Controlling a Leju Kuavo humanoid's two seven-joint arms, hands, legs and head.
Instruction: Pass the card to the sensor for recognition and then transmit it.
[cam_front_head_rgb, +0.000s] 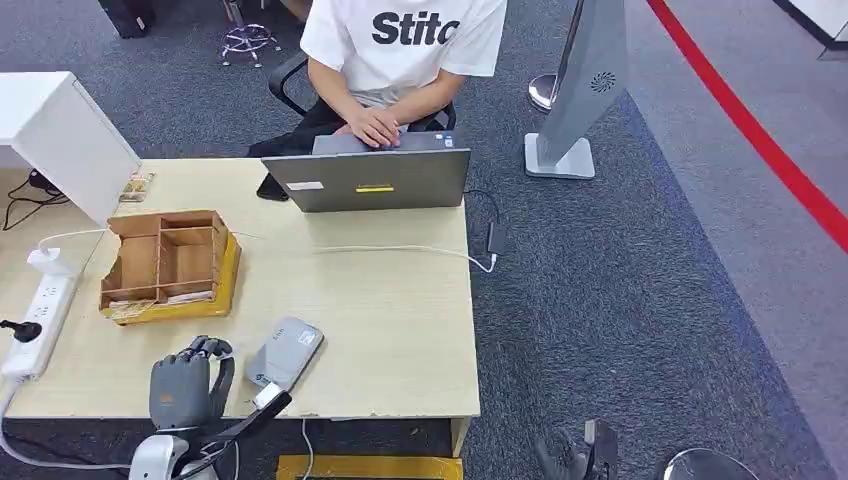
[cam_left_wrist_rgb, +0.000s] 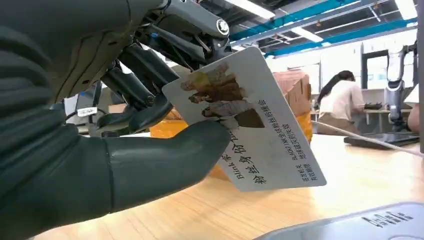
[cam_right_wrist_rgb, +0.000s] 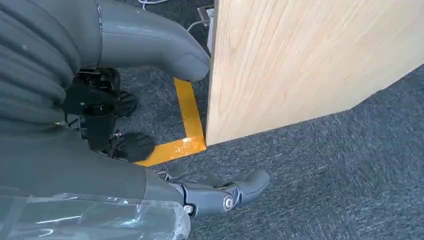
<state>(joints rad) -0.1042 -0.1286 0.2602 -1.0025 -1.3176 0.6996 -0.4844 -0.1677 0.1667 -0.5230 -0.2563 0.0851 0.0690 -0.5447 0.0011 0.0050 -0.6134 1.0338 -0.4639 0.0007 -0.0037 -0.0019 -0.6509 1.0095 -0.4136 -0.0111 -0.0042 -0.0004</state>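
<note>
At the counter's (cam_front_head_rgb: 380, 330) near edge the left hand (cam_front_head_rgb: 185, 385) pinches the card (cam_left_wrist_rgb: 250, 125) between thumb and fingers (cam_left_wrist_rgb: 145, 75), holding it tilted just above the wood and close beside the grey sensor (cam_front_head_rgb: 285, 352). The right hand (cam_right_wrist_rgb: 150, 125) hangs below the counter's corner over carpet and yellow floor tape (cam_right_wrist_rgb: 187, 120), holding nothing, its fingers apart. Farther back sits a compartmented wooden box (cam_front_head_rgb: 170, 262), then a laptop (cam_front_head_rgb: 380, 178) with a seated person (cam_front_head_rgb: 400, 50) behind it
</note>
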